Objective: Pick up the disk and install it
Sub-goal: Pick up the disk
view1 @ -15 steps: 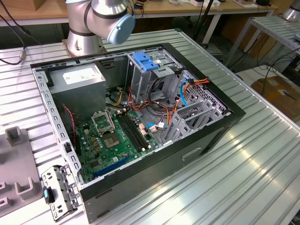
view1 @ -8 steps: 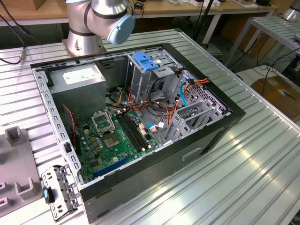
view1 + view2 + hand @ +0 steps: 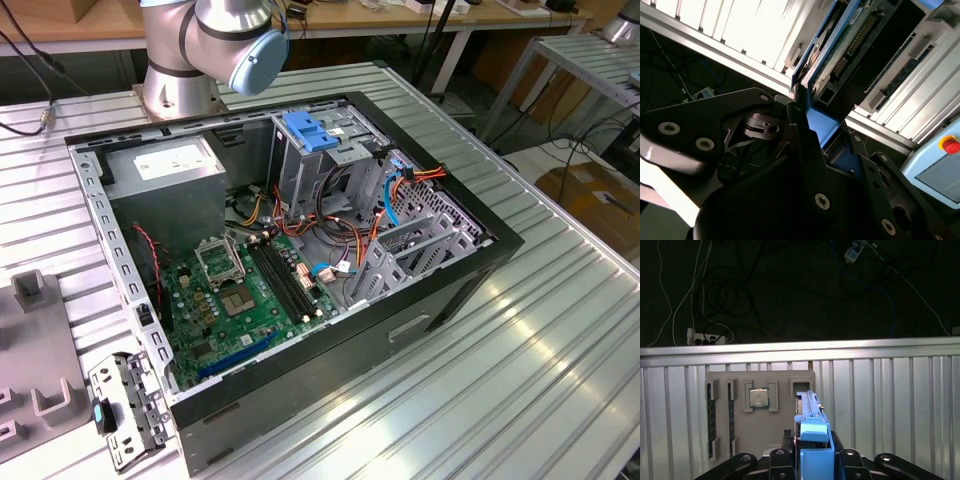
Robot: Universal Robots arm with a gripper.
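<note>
In the first wrist view the black pincer (image 3: 812, 457) is clamped on the thin, blue-plastic-framed disk (image 3: 811, 415), seen edge-on.

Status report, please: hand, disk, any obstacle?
Hand shut on the disk, held edge-on. Grey tray beyond it. Computer case open, disk not yet installed. Nothing seen in the way.

Exterior view evenly bright, glare streaks on table (image 3: 530, 330); first wrist view dim, floor (image 3: 790, 290) black.
</note>
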